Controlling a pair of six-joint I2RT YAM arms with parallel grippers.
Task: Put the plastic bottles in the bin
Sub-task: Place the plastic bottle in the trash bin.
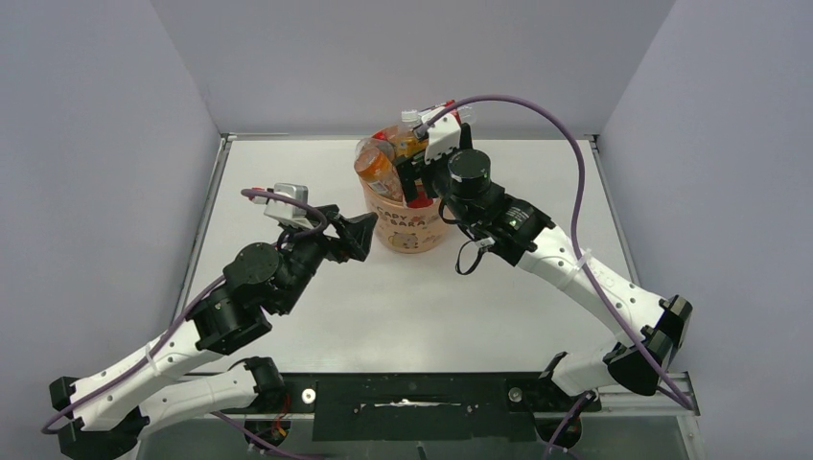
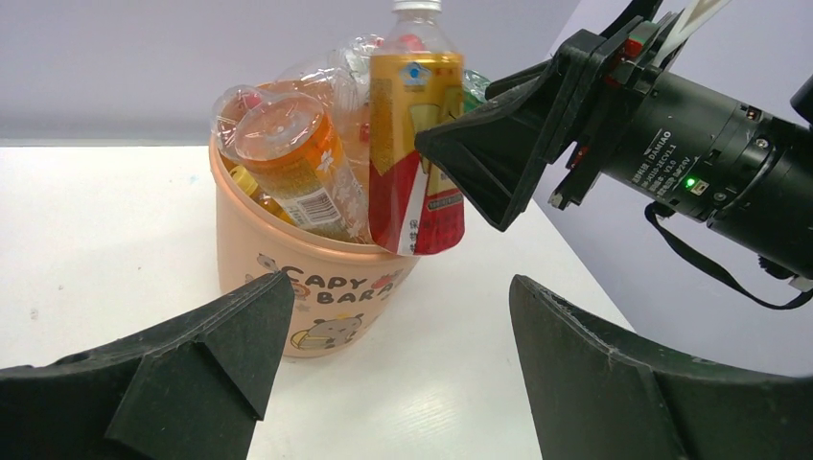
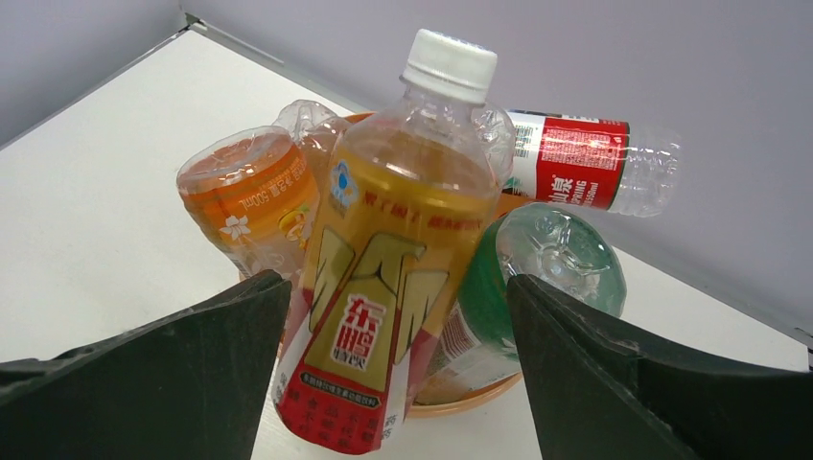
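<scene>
The bin (image 1: 412, 230) is a pale-orange bucket with "CAPY BARA" lettering (image 2: 278, 259), piled full of plastic bottles. A gold-and-red labelled bottle (image 3: 393, 259) with a white cap stands tilted over the near rim (image 2: 417, 125). An orange bottle (image 3: 254, 196) leans to its left, a green one (image 3: 537, 268) to its right, and a clear red-label one (image 3: 575, 163) lies behind. My right gripper (image 3: 395, 280) is open, with its fingers on either side of the gold bottle and not touching it. My left gripper (image 2: 401, 281) is open and empty, high off the bin's left front (image 1: 360, 235).
White tabletop (image 1: 431, 307) enclosed by grey walls at the left, back and right. The right arm's wrist and cable (image 2: 709, 163) hang close above the bin's right side. A black strip (image 1: 412, 393) runs along the near edge between the arm bases.
</scene>
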